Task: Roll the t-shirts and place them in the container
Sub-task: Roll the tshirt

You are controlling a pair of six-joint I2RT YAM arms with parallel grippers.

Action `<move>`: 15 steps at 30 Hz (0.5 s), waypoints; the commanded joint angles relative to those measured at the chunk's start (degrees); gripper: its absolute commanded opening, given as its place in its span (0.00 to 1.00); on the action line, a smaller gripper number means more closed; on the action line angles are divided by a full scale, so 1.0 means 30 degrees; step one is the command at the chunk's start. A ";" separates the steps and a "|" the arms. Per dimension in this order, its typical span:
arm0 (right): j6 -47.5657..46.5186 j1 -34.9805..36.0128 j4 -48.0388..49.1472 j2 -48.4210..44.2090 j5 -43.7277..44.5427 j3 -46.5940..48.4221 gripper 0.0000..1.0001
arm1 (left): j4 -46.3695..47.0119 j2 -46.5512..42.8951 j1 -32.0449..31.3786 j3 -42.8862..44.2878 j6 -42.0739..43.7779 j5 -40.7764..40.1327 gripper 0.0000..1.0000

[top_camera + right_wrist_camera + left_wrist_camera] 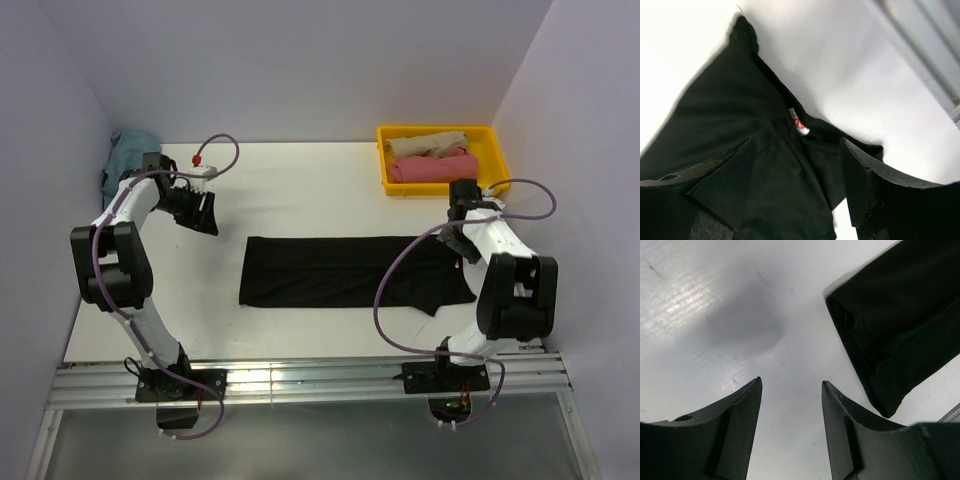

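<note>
A black t-shirt [350, 270] lies folded into a long strip across the middle of the white table. Its left end shows in the left wrist view [895, 335]. Its neck end with a small white and red label [800, 121] shows in the right wrist view. My left gripper [205, 215] is open and empty above bare table, to the upper left of the shirt's left end. My right gripper [458, 240] is open and empty, hovering over the shirt's right end near the label. Rolled beige [425, 144] and pink [432, 168] shirts lie in the yellow bin. A teal shirt [125, 160] lies at the far left corner.
A yellow bin [493, 155] stands at the back right by the wall. Walls close in the table on the left, back and right. A metal rail [300, 380] runs along the near edge. Purple cables loop off both arms.
</note>
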 commanded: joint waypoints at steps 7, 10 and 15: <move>0.2486 0.2250 -0.1242 -0.6646 -0.0410 -0.0649 0.72 | -0.0004 0.1857 -0.1091 0.2013 -0.1600 0.1752 0.60; 0.4387 0.7362 -0.1857 -0.6798 -0.0322 0.0110 0.68 | 0.0025 0.2471 -0.1530 0.2306 -0.1952 0.2425 0.61; 0.7321 1.3262 -0.1713 -0.4955 -0.0088 0.1720 0.60 | 0.0143 0.3292 -0.1708 0.2366 -0.2218 0.3158 0.62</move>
